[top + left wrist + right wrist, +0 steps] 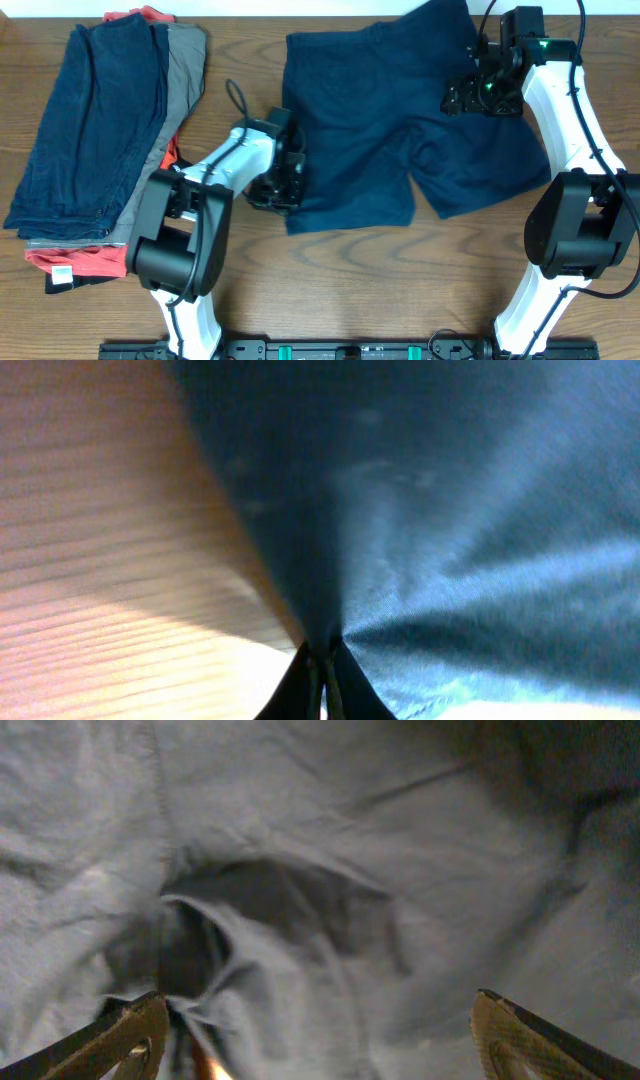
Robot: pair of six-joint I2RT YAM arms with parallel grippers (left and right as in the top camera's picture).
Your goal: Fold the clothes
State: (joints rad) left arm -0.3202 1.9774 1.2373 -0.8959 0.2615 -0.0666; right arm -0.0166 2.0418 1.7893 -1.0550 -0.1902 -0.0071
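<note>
Shorts [400,120], dark navy, lie spread flat on the wooden surface [400,300] at centre right, both legs pointing toward the robot. The fabric is creased between the legs and rumpled at the top of the right leg. Left fingers [300,695] are clamped together on the left leg's outer edge, with creases radiating from the pinch. Right fingers [120,1035] stand wide apart over puckered cloth at the top of the right leg, gripping nothing. Folded stack [100,140] of navy, grey and orange-red garments sits at far left, apart from the shorts.
</note>
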